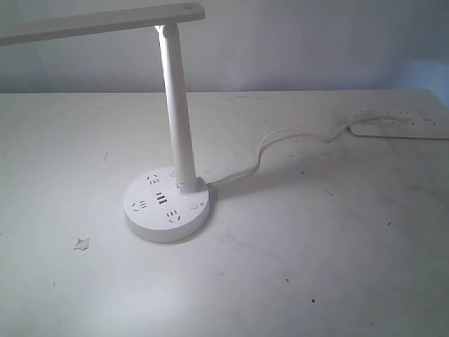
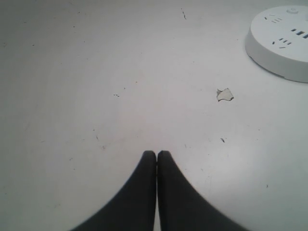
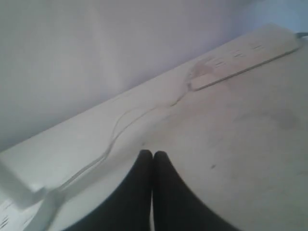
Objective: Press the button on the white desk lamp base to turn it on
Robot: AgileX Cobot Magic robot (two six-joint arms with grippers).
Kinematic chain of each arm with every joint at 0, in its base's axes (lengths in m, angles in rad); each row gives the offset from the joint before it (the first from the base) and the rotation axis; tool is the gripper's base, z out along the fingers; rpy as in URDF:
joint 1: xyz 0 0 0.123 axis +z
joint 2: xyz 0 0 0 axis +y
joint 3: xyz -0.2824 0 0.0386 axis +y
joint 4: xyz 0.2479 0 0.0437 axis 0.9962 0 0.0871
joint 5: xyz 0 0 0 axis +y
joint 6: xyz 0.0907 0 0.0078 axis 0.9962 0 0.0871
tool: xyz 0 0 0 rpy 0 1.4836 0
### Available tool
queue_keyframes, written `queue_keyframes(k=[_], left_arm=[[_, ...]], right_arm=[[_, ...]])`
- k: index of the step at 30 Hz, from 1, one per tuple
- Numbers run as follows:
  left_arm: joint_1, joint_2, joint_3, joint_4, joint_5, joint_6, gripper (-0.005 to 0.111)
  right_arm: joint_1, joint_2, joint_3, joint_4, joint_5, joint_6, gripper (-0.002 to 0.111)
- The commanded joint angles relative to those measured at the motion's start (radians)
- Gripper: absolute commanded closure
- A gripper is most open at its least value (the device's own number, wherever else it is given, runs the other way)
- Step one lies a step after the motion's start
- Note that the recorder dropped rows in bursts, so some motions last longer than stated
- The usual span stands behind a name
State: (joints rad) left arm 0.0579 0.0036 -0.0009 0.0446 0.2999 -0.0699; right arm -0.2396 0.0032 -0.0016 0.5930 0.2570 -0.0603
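The white desk lamp stands mid-table in the exterior view, its slim column (image 1: 179,105) rising from the round white desk lamp base (image 1: 168,205), whose top shows dark socket holes and USB slots. The long flat bar head (image 1: 98,21) reaches left at the top. Neither gripper appears in the exterior view. My left gripper (image 2: 157,154) is shut and empty over bare table, with the base's edge (image 2: 281,41) well away from it. My right gripper (image 3: 153,154) is shut and empty too, beside the thin white cord (image 3: 115,130); a corner of the lamp base (image 3: 19,192) shows blurred.
A flat white power strip (image 1: 400,125) lies at the table's back right, joined to the lamp by the cord (image 1: 280,144). A small scrap or chip (image 1: 82,244) lies on the white table left of the base. A pale wall backs the table.
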Motion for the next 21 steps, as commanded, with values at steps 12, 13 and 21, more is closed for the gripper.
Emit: queue_keyframes(k=[12, 13, 21], left_arm=[[0.000, -0.004, 0.001, -0.002, 0.007, -0.001, 0.107], [0.000, -0.004, 0.001, -0.002, 0.007, -0.001, 0.107], [0.000, -0.004, 0.001, -0.002, 0.007, -0.001, 0.107]], right_arm=[[-0.146, -0.003, 0.002, -0.005, -0.005, 0.009, 0.108], [-0.146, -0.003, 0.002, -0.005, -0.005, 0.013, 0.108], [-0.146, -0.003, 0.002, -0.260, 0.113, -0.050, 0.108]])
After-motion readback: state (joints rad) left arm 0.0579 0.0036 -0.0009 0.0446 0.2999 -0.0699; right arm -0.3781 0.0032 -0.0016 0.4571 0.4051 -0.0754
